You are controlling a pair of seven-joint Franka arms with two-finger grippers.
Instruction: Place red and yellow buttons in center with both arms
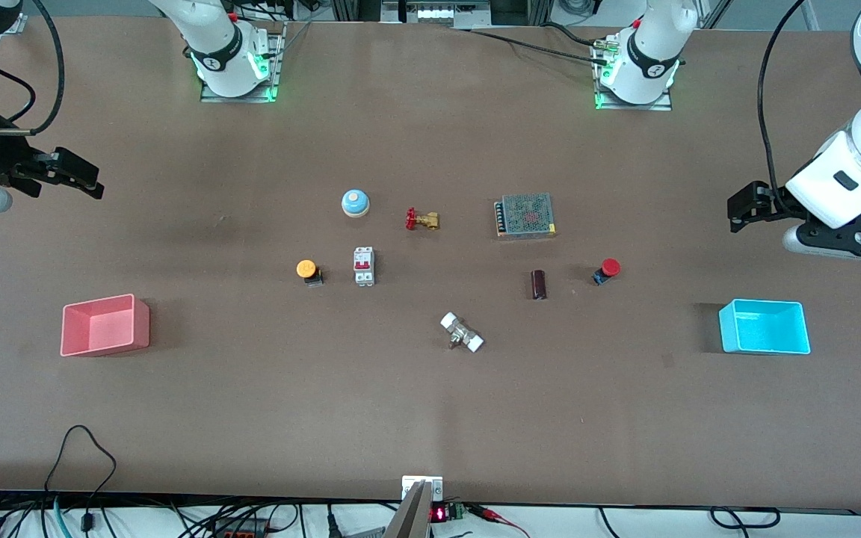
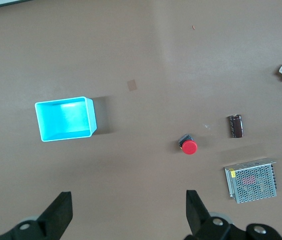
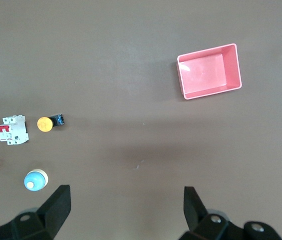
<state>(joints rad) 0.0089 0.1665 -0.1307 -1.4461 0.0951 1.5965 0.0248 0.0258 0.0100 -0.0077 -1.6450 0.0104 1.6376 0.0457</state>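
Nothing grasped yet. Left hand [image 1: 737,211] at right edge of front frame, fingers spread, empty; red button [image 1: 607,270] lies toward frame centre and lower, its nearest target. Right hand [image 1: 79,178] at left edge, spread, empty; yellow button [image 1: 309,271] sits centre-left beside circuit breaker [image 1: 364,266]. Both buttons stand upright on bench [image 1: 430,418], flanking open centre.

The front view looks steeply down from high across the table [image 1: 430,418], facing both bases along the frame's top. Each wrist view looks straight down from well above. The left shares the cyan bin [image 2: 66,119], the right the pink bin [image 3: 209,71].
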